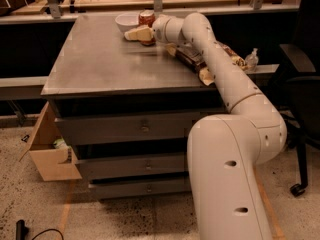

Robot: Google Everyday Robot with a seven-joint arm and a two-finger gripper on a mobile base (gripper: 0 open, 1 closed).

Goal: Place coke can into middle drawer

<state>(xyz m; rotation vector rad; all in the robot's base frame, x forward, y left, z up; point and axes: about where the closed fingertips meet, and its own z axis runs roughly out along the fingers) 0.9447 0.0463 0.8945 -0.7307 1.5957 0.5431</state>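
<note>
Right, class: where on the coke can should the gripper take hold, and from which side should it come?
Grip the coke can around the middle of its round wall, since it stands upright on the cabinet top. Come in level from the side away from the white bowl, which sits close beside it. The gripper is right at the can, low across its front.

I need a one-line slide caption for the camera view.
End effector at the coke can on the cabinet top; middle drawer closed.

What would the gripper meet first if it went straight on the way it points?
The gripper, at the back of the grey metal cabinet top, is right at the small red coke can. Straight on leftward, the round white bowl looks next, though depth is unclear.
</note>
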